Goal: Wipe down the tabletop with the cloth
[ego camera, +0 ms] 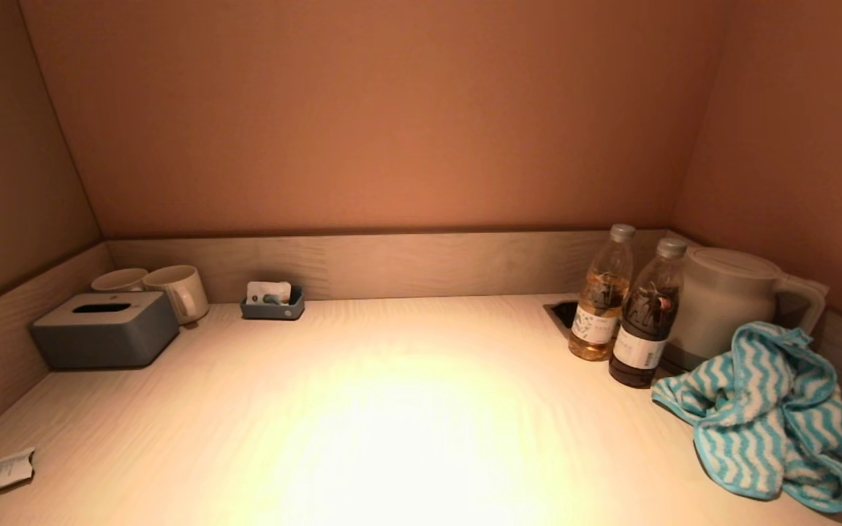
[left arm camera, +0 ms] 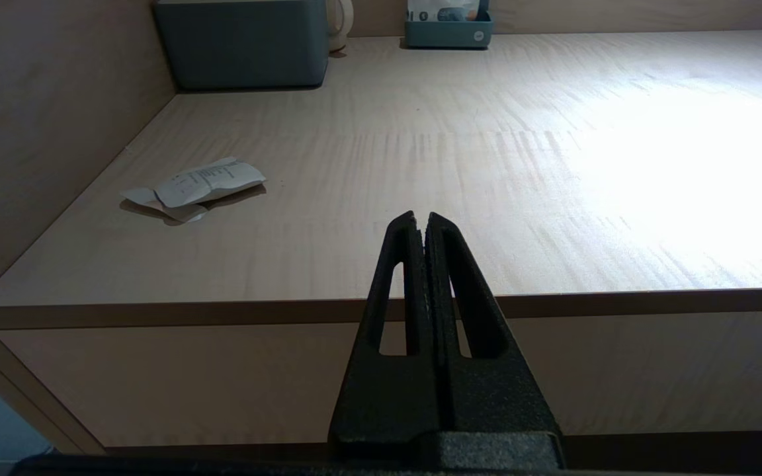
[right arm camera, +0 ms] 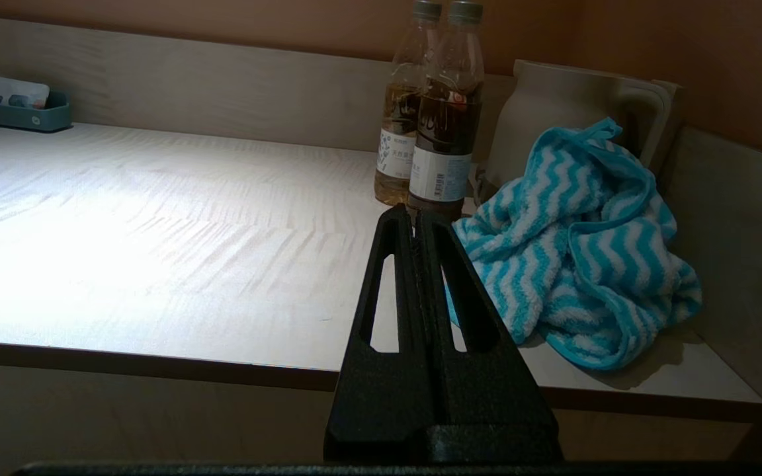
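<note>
Since both arms are hanging back below the table's (right arm camera: 156, 317) front edge, the right end effector (right arm camera: 414, 215) is sitting clenched and empty, facing the cloth (right arm camera: 579, 244) bunched in the near right corner. It should be opening wide and pinching a top fold, keeping clear of the bottles (right arm camera: 444, 125) and kettle (right arm camera: 553, 106) behind. The left end effector (left arm camera: 419, 221) is idling clenched. The cloth's underside is lying hidden.

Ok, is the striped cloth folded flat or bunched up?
Bunched up. The cloth sits in a crumpled heap with loose folds on the tabletop, against the kettle; neither end effector touches it.
</note>
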Robot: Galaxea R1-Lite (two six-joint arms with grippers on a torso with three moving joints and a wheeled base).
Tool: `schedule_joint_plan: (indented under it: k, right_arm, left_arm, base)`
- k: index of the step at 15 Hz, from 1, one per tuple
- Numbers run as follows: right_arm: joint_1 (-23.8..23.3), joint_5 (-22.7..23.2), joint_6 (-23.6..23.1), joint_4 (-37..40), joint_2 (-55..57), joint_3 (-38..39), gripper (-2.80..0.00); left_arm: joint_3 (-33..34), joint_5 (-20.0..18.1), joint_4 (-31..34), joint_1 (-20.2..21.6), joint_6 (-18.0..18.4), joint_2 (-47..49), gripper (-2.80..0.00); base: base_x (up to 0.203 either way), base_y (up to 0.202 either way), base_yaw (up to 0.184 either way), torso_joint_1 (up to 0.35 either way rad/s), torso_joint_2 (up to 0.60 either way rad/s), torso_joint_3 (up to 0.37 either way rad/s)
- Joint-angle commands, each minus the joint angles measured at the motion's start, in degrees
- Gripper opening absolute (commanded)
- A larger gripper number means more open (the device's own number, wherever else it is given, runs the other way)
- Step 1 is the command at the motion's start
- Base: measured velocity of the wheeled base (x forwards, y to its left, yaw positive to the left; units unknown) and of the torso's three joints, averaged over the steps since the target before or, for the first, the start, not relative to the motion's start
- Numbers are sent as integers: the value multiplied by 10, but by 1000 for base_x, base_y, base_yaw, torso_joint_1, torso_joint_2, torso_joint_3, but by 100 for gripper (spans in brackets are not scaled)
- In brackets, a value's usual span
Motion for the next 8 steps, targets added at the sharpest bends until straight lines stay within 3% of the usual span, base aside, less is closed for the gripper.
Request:
schedule_joint_plan:
  k: [1,6,8]
  right_arm:
    - [0,2,0,20,0,1,-280]
    - [0,-11,2,63,0,1,-280]
    - [0,-17,3,113,-1,1,-280]
  left_arm:
    - [0,0,0,0,0,0,-280]
    - [0,0,0,0,0,0,-280]
    - [0,0,0,0,0,0,-280]
  base:
    - [0,0,0,0,0,0]
    - [0,0,0,0,0,0]
    - [0,0,0,0,0,0]
